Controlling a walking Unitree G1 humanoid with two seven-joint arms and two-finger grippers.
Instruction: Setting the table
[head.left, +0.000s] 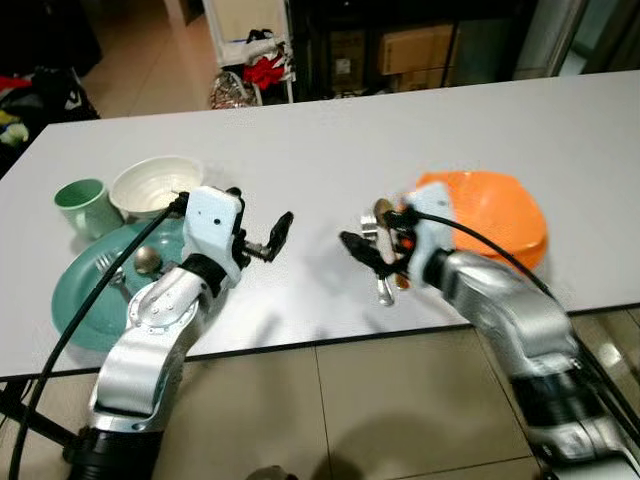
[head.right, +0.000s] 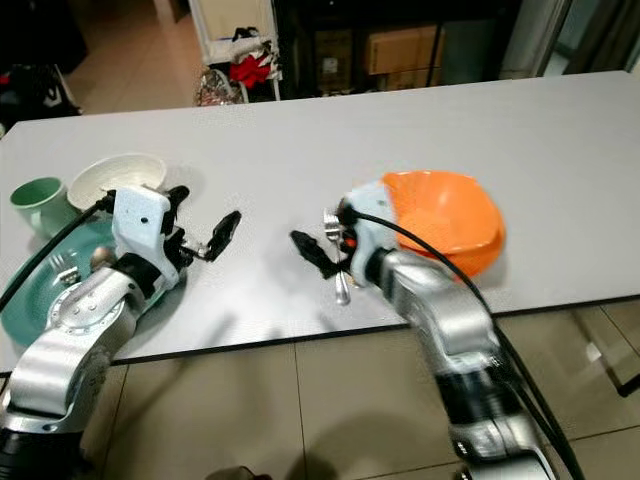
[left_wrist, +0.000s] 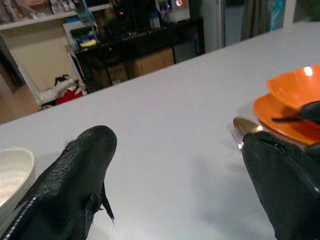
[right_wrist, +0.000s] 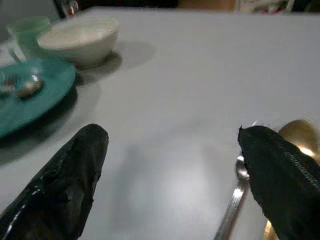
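Observation:
A teal plate lies at the table's near left with a fork and a spoon on it. Behind it stand a cream bowl and a green cup. An orange bowl rests on an orange plate at the right. My left gripper hovers open just right of the teal plate, holding nothing. Left of the orange bowl, my right gripper is open over a silver spoon and a gold spoon that lie on the table.
The white table stretches far back, and its near edge runs just under both arms. Beyond the far edge are a white rack with clothes, cardboard boxes and dark furniture. Tiled floor lies below.

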